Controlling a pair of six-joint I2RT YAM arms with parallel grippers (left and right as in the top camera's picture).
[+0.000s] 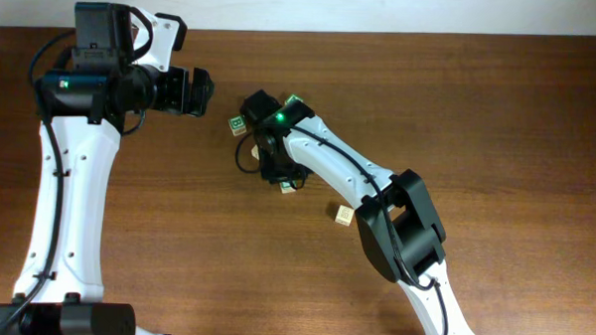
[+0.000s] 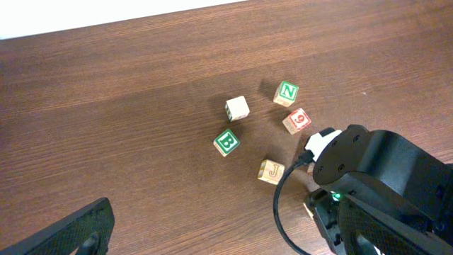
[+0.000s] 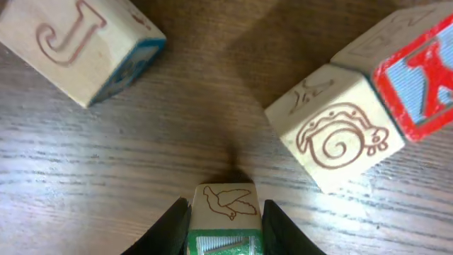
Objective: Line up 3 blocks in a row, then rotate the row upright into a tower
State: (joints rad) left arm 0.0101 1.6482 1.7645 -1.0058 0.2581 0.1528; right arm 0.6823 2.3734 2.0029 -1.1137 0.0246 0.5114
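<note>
Table [image 1: 499, 105]: dark wood.
Left gripper [image 1: 207, 93]: jaws spread, nothing between them; at 10 o'clock from the right gripper.
Right gripper [image 3: 226, 212]: mid-table, jaws pinching the green-faced bird block [image 3: 228, 200].
J block [image 3: 71, 42]: at 11 o'clock from it, apart.
Snail block [image 3: 333, 138]: at 2 o'clock, apart.
</note>
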